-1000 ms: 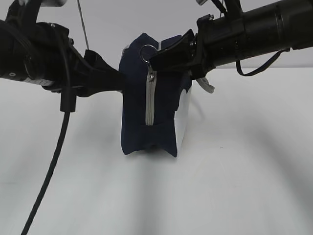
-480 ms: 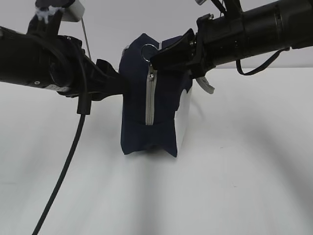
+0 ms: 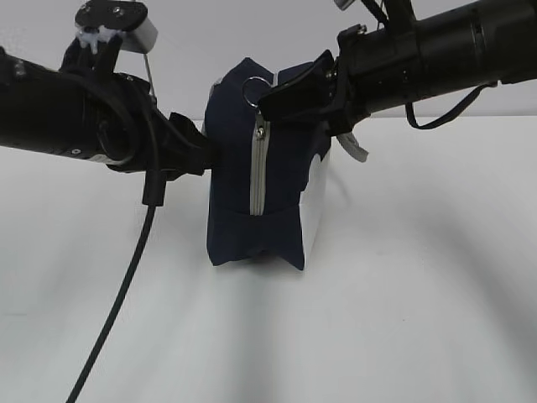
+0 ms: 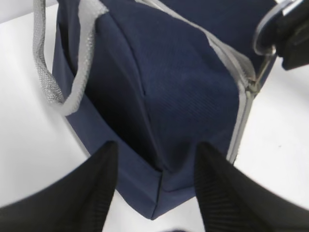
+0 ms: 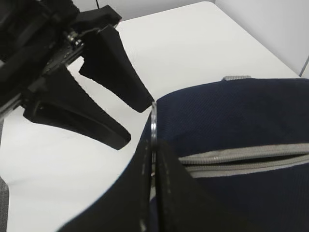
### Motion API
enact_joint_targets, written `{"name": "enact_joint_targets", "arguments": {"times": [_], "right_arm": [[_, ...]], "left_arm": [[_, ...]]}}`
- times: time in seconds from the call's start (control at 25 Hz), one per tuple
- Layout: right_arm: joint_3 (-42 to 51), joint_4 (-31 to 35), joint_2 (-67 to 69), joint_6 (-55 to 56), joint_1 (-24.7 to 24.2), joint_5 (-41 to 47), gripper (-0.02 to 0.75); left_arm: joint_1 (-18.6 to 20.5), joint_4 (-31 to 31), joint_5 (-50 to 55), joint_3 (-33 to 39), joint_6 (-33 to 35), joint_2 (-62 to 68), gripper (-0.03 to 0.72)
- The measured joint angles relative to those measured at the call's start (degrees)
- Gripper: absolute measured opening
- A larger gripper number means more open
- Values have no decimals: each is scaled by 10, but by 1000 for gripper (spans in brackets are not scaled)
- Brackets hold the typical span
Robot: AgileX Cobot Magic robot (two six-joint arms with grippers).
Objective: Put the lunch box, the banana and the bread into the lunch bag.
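A: Where is the lunch bag [image 3: 256, 180] standing?

B: It stands upright on the white counter [image 3: 403, 319], near the middle of the exterior view. Its narrow navy end faces the camera. A grey zipper [image 3: 257, 172] runs down this end, and a white side panel [image 3: 313, 214] shows on the right.

A: And the right gripper [image 5: 152, 145], what is it doing?

B: It is at the top of the bag. In the right wrist view its jaws are pressed together on the metal ring pull [image 5: 153, 126] of the zipper, which shows as a thin edge between them. In the exterior view the ring [image 3: 254, 89] stands up at the top of the zipper, just at the tip of this gripper.

A: Is the zipper along the top closed?

B: In the right wrist view the two grey tapes [image 5: 241, 162] lie close together. I cannot tell more than this.

A: And the left gripper [image 4: 155, 159]?

B: Its jaws are wide apart and hold nothing. In the left wrist view the two black fingers [image 4: 99, 179] stand on either side of the bag's lower corner. If they touch the fabric, I cannot tell. A grey strap handle [image 4: 46, 77] hangs on the side of the bag there.

A: Can you see the food or the lunch box?

B: No, only the bag shows.
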Motion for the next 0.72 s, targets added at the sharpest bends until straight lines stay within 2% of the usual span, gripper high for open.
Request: {"name": "enact_joint_targets", "arguments": {"times": [0.2,0.52,0.6,0.72], "right_arm": [[0,-3,0,0,0,0,0],[0,-4,0,1,0,0,0],[0,-4,0,2,-4,0,0],[0,-5,0,2,-1,0,0]], "left_arm": [[0,-6,21,0,9,9,370],[1,-95,91,0,89,10,367],[11,-117,96,0,107,10,366],[48,-177,113,0,158,10,365]]}}
